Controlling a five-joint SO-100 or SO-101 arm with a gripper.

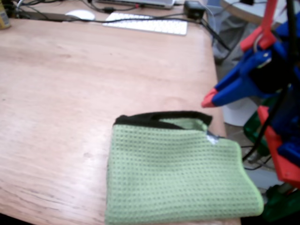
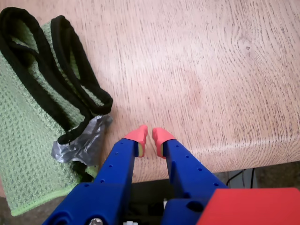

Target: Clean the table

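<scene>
The table (image 1: 70, 93) is a light reddish-brown wooden top with a rounded corner at the far right; it also shows in the wrist view (image 2: 211, 70). A folded green cloth (image 1: 178, 178) with black edging lies at the near right edge. In the wrist view the cloth (image 2: 23, 131) is at the left, with a scrap of grey tape (image 2: 79, 143) on its corner. My blue gripper (image 1: 208, 100) with red tips hovers just off the table's right edge, above and to the right of the cloth. In the wrist view the gripper (image 2: 150, 137) is shut and empty over the table edge.
A white keyboard (image 1: 145, 23), a white mouse (image 1: 80, 14), a black adapter (image 1: 193, 9) and cables lie along the far edge. A round pale table (image 1: 243, 9) stands beyond the corner. The arm's red and blue body (image 1: 281, 140) fills the right side.
</scene>
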